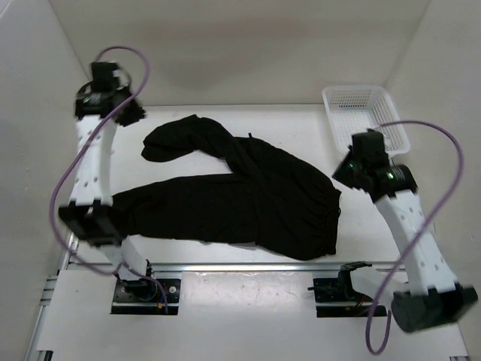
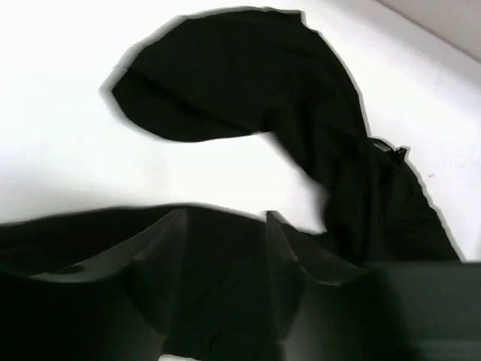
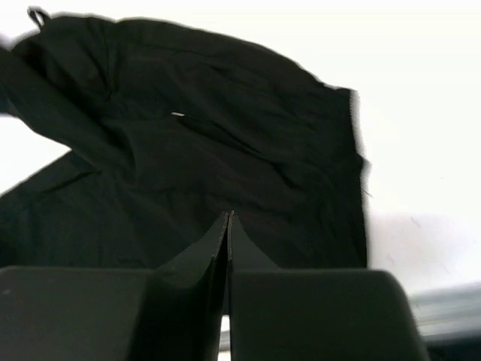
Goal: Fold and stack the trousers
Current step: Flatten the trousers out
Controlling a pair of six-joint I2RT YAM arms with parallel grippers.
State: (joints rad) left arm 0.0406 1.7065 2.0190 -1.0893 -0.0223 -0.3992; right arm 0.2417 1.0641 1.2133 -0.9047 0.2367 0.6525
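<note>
Closest to its wrist camera, the right gripper (image 3: 228,219) had its 2 fingers pressed flat together on nothing, poised beside the waist end of the plain black soft fabric trousers (image 1: 255,197). These lay rumpled mid-way across the white table (image 1: 188,124), 1 leg stretched left, the other curled toward the far left. Near that curl, the left gripper (image 2: 223,219) stood with fingers apart, empty. A white plastic mesh basket (image 1: 364,113) sat far right.
</note>
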